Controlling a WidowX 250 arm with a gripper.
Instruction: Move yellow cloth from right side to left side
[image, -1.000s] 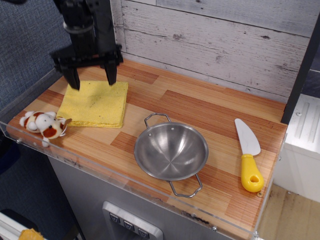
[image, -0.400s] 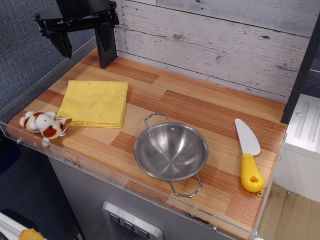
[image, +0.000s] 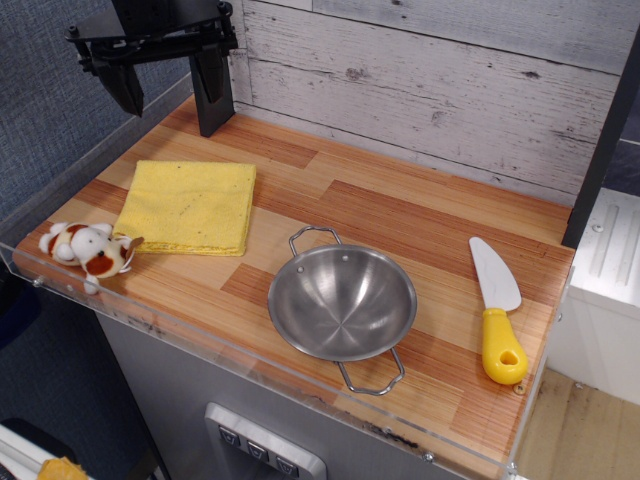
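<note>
The yellow cloth (image: 188, 207) lies flat and folded on the left part of the wooden counter, with a few dark specks on it. My black gripper (image: 168, 108) hangs above and behind the cloth at the back left corner. Its two fingers (image: 212, 100) are spread wide apart and hold nothing. It is clear of the cloth.
A steel bowl (image: 342, 303) with two wire handles sits at the counter's middle front. A yellow-handled knife (image: 497, 312) lies at the right. A small white and brown plush toy (image: 88, 251) lies at the front left edge. A plank wall (image: 430, 80) runs along the back.
One second ago the open gripper stood low over the cloth's back edge. It has risen and pulled back toward the back left corner. The cloth stays put.
</note>
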